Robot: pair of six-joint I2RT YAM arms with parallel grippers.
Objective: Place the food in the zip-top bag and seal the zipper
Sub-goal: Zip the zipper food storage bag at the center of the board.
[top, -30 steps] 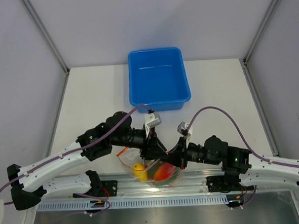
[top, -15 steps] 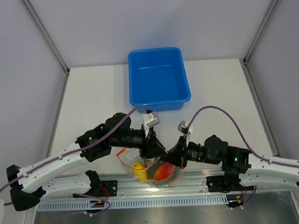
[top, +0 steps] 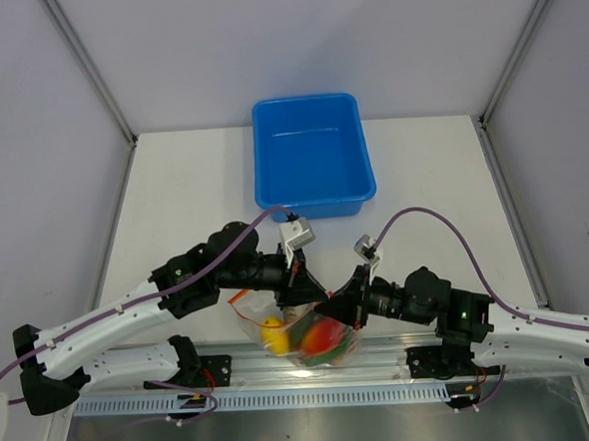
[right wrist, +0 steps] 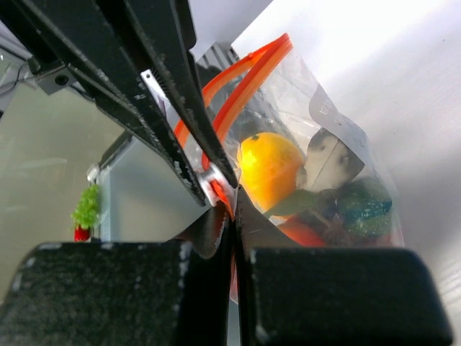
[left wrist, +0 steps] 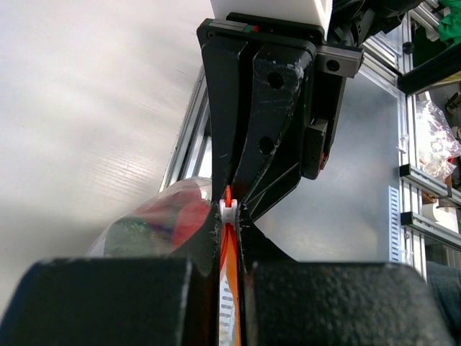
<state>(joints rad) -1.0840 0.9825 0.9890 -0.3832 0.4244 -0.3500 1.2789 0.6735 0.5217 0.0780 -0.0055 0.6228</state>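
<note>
White desk (top: 192,187) runs between pale grey walls, and a deep blue rectangular plastic tub (top: 313,157) sits at its far middle, well apart from the work. Near the front edge, just beside the aluminium rail (top: 382,347), we see both arms meeting over a clear crinkly zip-top bag (top: 304,335).

The left claw (top: 301,288) is pinched fully together on the bag's thin orange-red zipper strip (left wrist: 227,252). In its wrist view the two black fingers (left wrist: 108,303) leave only a sliver between them, and the strip fills it. The right claw (top: 334,306) faces it head-on, tips almost touching the left one's. Its fingers are likewise drawn tight on the strip, and a small white slider tab (right wrist: 215,184) sits right where the two claws meet. We cannot tell which claw actually bears on the tab.

In the right wrist view, past the left claw, the strip splits into two orange bands that bow apart, so that stretch of the mouth is unsealed. The bag's body bulges toward the rail, and we cannot tell whether it rests on the desk or is lifted. The food is inside it: a round yellow-orange fruit (right wrist: 268,167) near the mouth, a red-orange fruit (top: 327,335) lower down, dark green pieces (right wrist: 360,205), and a pale grey piece (right wrist: 328,162) we cannot identify for sure.
</note>
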